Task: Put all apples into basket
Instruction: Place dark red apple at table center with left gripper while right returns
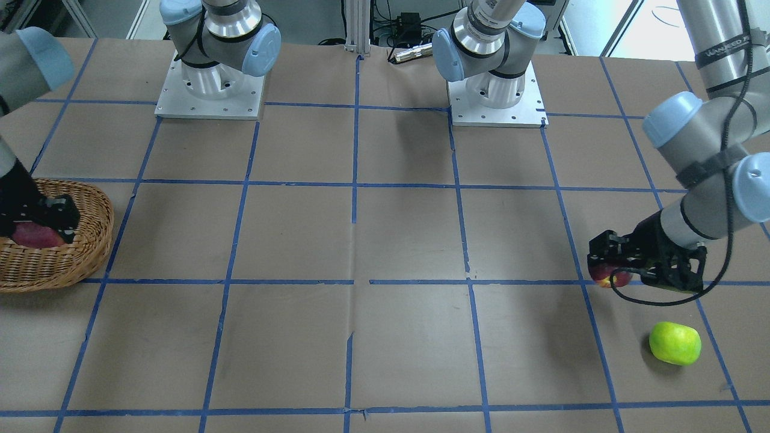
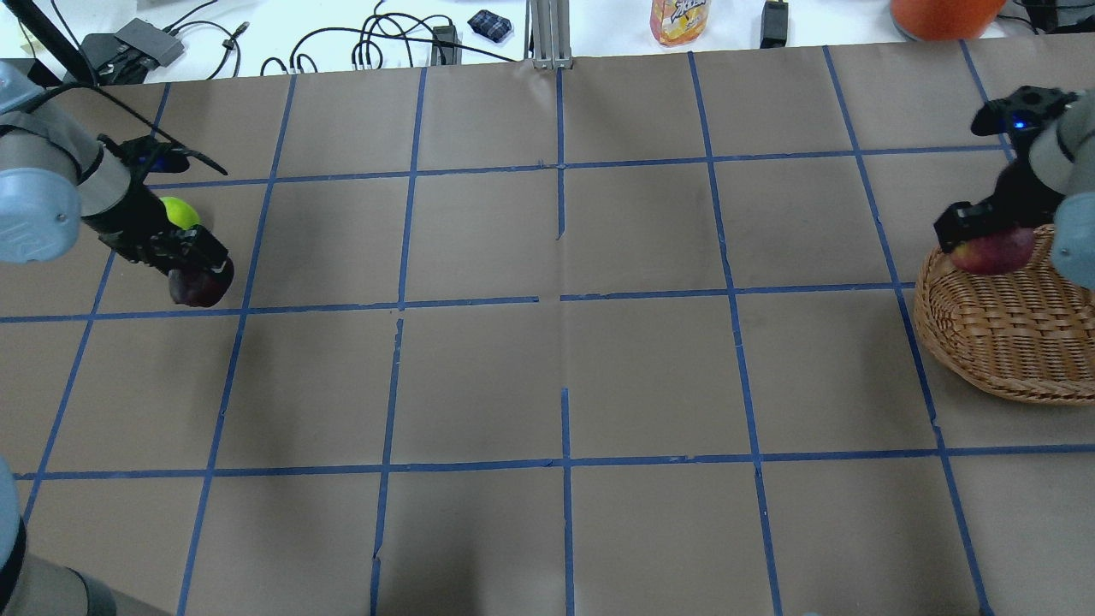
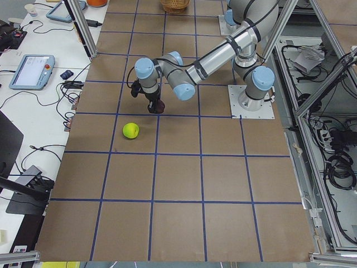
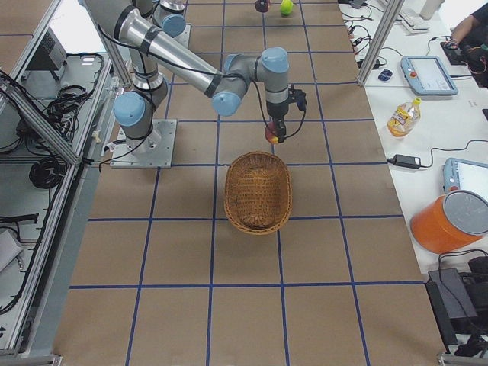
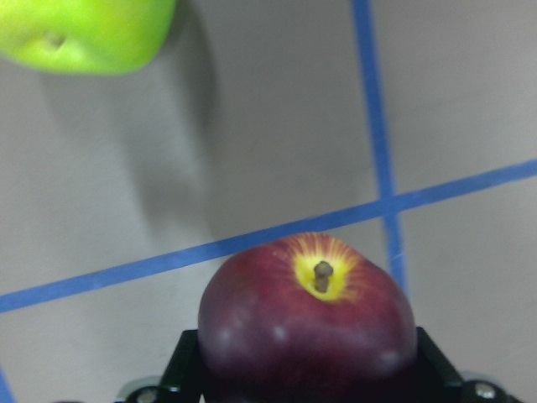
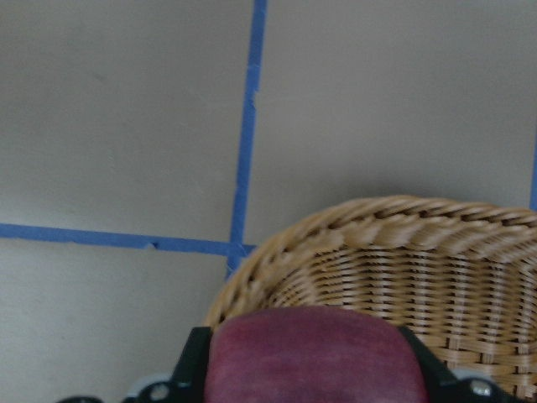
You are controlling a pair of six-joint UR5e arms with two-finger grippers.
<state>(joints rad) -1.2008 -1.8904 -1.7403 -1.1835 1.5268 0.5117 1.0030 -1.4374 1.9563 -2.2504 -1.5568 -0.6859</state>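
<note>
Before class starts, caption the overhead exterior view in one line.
Left gripper grips the maroon apple near the green apple; right gripper holds the red apple over the basket edge.

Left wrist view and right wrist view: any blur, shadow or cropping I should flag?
Left wrist view: the maroon apple is fairly sharp and its stem is readable. The green apple is cropped by the top-left corner and throws a soft shadow on the paper. Right wrist view: the red apple is too close, blurred and cut by the bottom edge. The basket weave is crisper.
</note>
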